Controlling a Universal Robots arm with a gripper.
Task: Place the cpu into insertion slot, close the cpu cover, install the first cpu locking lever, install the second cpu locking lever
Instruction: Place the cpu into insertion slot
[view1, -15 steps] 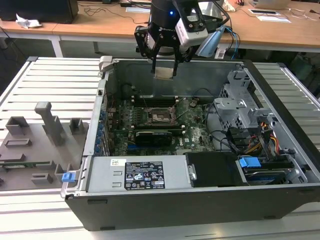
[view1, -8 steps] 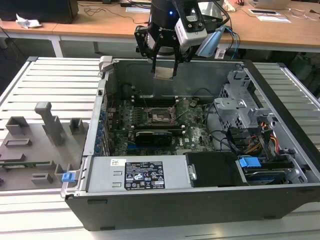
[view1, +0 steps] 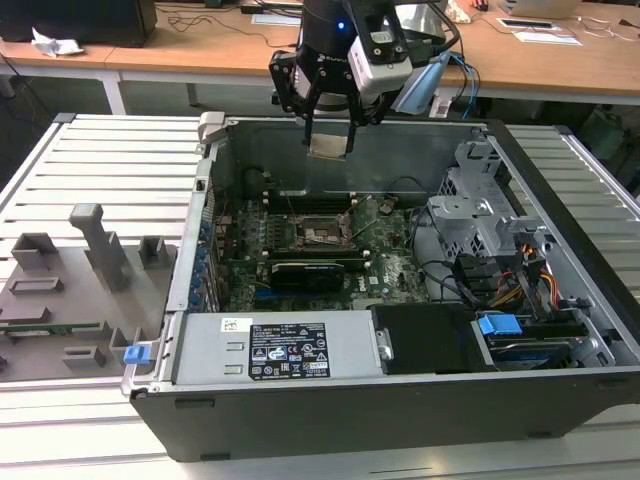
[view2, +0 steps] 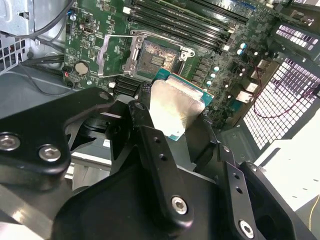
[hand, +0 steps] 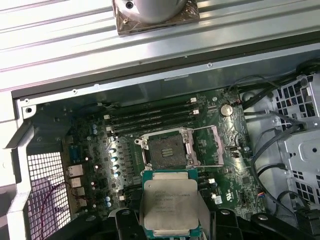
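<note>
My gripper (view1: 330, 138) hangs above the back edge of the open computer case (view1: 520, 160), shut on the cpu (view1: 330, 147). The cpu is a small square chip with a silver face (hand: 169, 200) and is held by two opposite edges between black fingers (view2: 142, 112). Below it on the green board lies the insertion slot (view1: 322, 233), a square black socket whose dark pin field (hand: 165, 148) is bare. The cpu cover (hand: 207, 145), a thin metal frame with a window, stands swung open beside the socket (view2: 157, 57); in the second wrist view this cover (view2: 116, 55) also lies flipped aside.
A long black card (view1: 305, 270) and the memory slots (hand: 150, 117) flank the socket. A power supply (view1: 280, 350) fills the case front, and a drive cage (view1: 480, 215) with cables stands at the exterior view's right. A grey fixture tray (view1: 80, 275) lies at its left.
</note>
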